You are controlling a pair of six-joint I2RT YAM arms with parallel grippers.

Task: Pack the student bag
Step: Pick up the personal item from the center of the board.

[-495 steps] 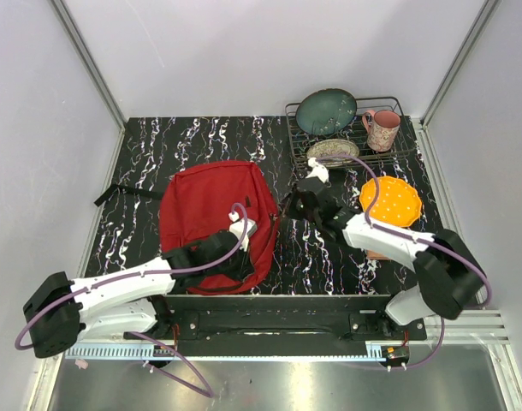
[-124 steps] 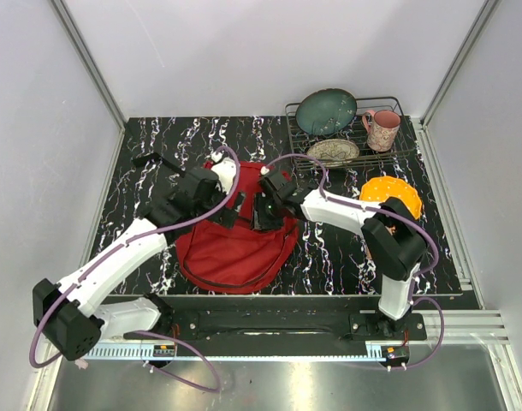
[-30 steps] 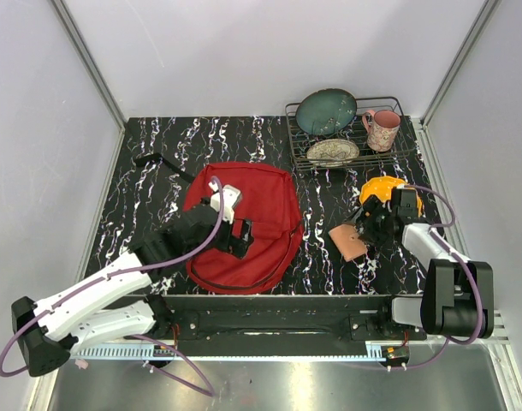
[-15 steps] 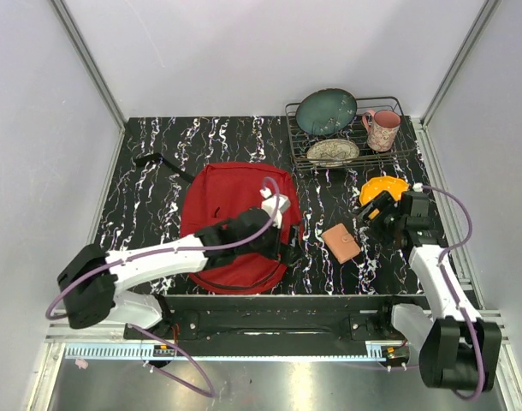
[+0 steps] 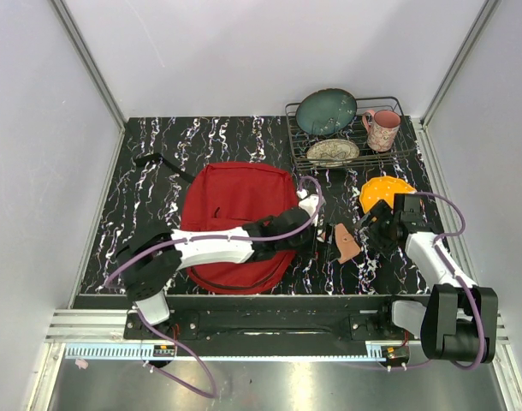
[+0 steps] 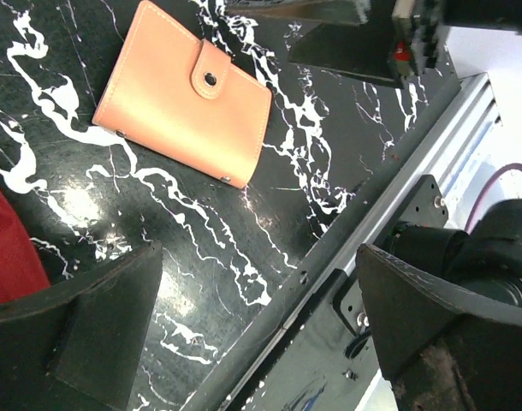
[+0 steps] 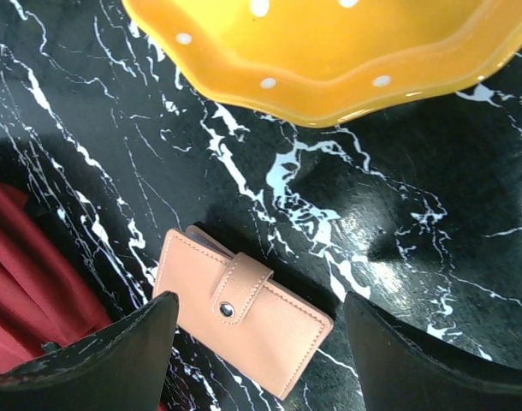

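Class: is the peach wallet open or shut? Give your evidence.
Shut: the wallet lies flat on the table, its strap folded across the front and snapped down.

The worktop [image 6: 287, 171] is black, white-veined stone, glossy and throwing glare. The wallet [image 6: 171, 103] looks like smooth matt leather, stitched, with a metal snap [image 6: 210, 79]. At its nine o'clock the student bag [image 5: 235, 201] is matt red cloth; at one o'clock, the yellow bowl [image 5: 389, 195] is shiny, glazed.

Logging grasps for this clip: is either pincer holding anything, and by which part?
Nothing is held. Left pincer and right pincer are both open; the tan wallet lies free on the table.
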